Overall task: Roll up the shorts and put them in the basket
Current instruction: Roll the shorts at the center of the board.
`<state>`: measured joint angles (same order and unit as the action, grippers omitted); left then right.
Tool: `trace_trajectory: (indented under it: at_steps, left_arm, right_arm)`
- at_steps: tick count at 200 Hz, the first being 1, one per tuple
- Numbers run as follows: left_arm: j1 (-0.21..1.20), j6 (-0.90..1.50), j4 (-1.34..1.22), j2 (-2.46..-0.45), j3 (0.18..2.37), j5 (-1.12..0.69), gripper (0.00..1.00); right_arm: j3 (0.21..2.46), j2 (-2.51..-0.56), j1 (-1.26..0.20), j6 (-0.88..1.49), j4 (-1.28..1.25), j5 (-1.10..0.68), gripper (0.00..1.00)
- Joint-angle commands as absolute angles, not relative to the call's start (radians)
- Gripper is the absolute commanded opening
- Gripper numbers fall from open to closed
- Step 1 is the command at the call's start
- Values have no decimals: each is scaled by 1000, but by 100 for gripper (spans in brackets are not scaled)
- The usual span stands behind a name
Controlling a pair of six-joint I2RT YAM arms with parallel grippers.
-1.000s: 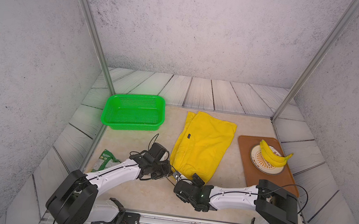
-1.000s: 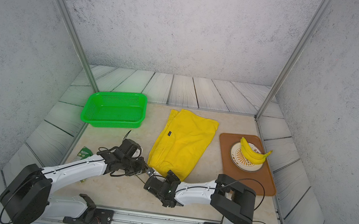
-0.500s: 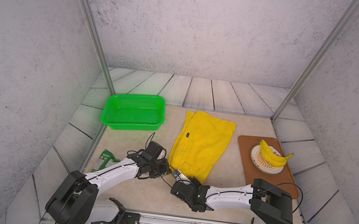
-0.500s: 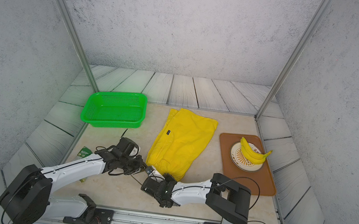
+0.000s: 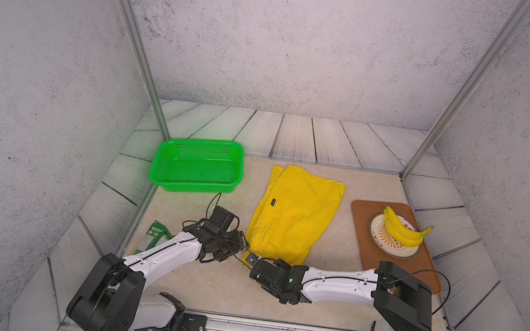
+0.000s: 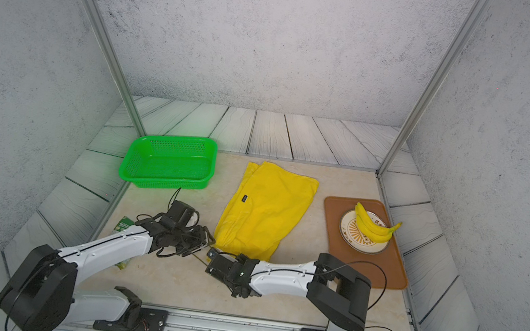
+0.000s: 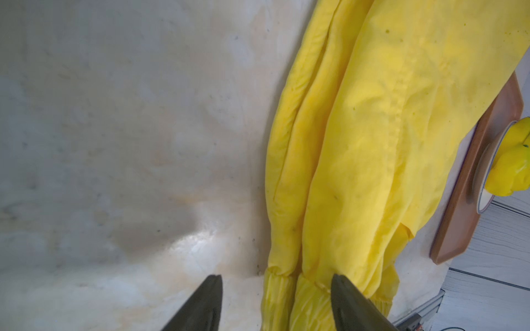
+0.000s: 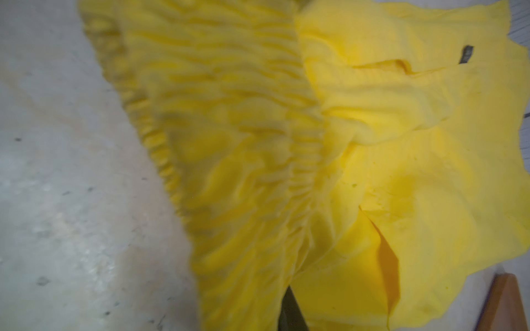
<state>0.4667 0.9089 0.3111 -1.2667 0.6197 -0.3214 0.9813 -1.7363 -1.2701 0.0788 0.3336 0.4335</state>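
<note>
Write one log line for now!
task: roll shorts | left claw: open at shorts edge | right claw: shut on shorts | rolled: not yet

I read nothing legible: black label (image 5: 273,202) on shorts (image 5: 299,212), green packet (image 5: 152,235) print, plate (image 5: 375,236) rim lettering, all too small.

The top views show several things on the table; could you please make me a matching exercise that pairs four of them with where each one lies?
Things:
A. shorts
B. bananas
C. green basket
D. green packet

Places:
1. on the plate on the brown tray
2. far corner of the table, on the robot's left
3. spread out mid-table, between the green basket and the brown tray
4. near edge of the table, on the robot's left

Pairs: A-3, B-1, C-2, D-4.
</note>
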Motion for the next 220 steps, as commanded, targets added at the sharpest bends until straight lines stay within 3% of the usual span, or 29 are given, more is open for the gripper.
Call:
trace_trajectory:
  at_steps: [1, 18, 48, 63, 101, 142, 161, 220]
  left_arm:
    - [454, 891, 294, -1279, 576, -286, 66]
    - [452, 888, 241, -1294, 553, -305, 65]
    - [451, 886, 269, -1342, 566, -283, 47]
    - [444, 886, 290, -1363, 579, -257, 46]
    - [442, 924, 342, -1307, 607, -157, 67]
    - [442, 914, 394, -1091, 565, -72, 70]
    - [443, 901, 394, -982, 510, -81, 62]
    - [451, 895, 372, -770, 348, -155, 13]
  right_arm:
    - [1016, -1773, -1243, 19, 429, 195, 8]
    - [1030, -1773, -1214, 7, 445, 109, 7]
    - [1050, -1760, -1136, 11, 458, -68, 7]
    - [1078, -1773, -1094, 4, 486, -157, 5]
    - [1157, -1838, -1025, -26, 580, -300, 3]
    - [1220, -1902, -938, 8, 627, -491, 2]
    - [1258, -1944, -889, 33, 647, -600, 2]
    - [1330, -2098, -775, 94, 617, -849, 2]
